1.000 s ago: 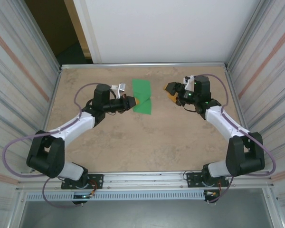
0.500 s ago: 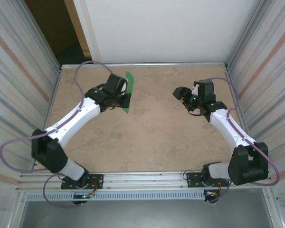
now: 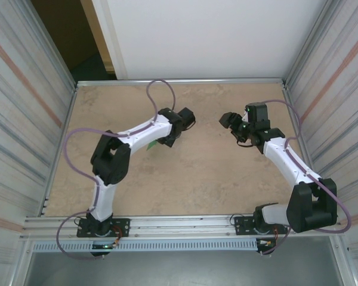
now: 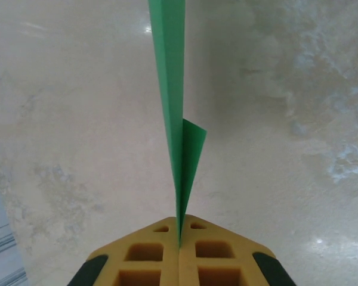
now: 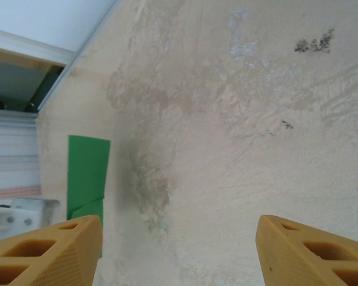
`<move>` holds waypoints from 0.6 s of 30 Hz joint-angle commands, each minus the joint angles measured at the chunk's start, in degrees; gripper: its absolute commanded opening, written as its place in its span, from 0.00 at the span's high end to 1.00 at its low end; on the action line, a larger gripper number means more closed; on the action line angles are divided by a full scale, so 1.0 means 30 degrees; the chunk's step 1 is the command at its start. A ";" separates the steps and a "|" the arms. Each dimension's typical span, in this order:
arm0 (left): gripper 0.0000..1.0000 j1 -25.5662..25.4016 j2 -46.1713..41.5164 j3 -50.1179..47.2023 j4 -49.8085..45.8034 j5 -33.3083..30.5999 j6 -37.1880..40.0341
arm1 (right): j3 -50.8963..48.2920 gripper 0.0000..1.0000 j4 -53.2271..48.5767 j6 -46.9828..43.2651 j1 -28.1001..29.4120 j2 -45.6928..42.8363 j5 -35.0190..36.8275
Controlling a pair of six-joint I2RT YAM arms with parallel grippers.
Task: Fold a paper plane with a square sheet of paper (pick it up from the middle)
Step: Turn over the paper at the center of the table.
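Left tool (image 4: pixel 179 232) pinching the edge of the folded green paper (image 4: pixel 170 89), paper sticking straight out over the tan tabletop (image 4: pixel 298 107), right tool (image 5: pixel 176 238) spread wide

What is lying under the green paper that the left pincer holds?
Bare beige table shows beneath the green paper, pinched edge-on in the shut left pincer. Its gripped end is covered.

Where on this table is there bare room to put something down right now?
The near middle of the table, between the two arm bases, is bare, as is the far left corner by the side wall. It is crowded mid-table, where the left gripper holds the folded green paper opposite the open right gripper.
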 commanded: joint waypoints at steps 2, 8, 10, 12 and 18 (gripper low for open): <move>0.93 -0.0139 0.1152 0.0964 -0.0779 0.2377 -0.1031 | -0.0469 0.32 -0.0664 -0.0243 -0.0235 -0.0549 0.0821; 0.67 0.0076 0.0718 -0.0070 0.3134 1.0903 -0.0636 | -0.0328 0.32 -0.0669 -0.0479 -0.0308 -0.0478 0.0625; 0.62 0.0519 0.0132 -0.0758 0.4400 1.3079 -0.0965 | -0.0169 0.32 -0.0676 -0.0546 -0.0218 -0.0207 0.0425; 0.56 0.1081 -0.0677 -0.1567 0.5553 1.4780 -0.1333 | 0.0068 0.32 -0.0747 -0.0775 -0.0038 0.0113 0.0200; 0.41 0.3551 -0.4706 -0.5734 1.0241 1.8579 -0.3113 | 0.1307 0.35 -0.0965 -0.1477 0.2048 0.2282 -0.0019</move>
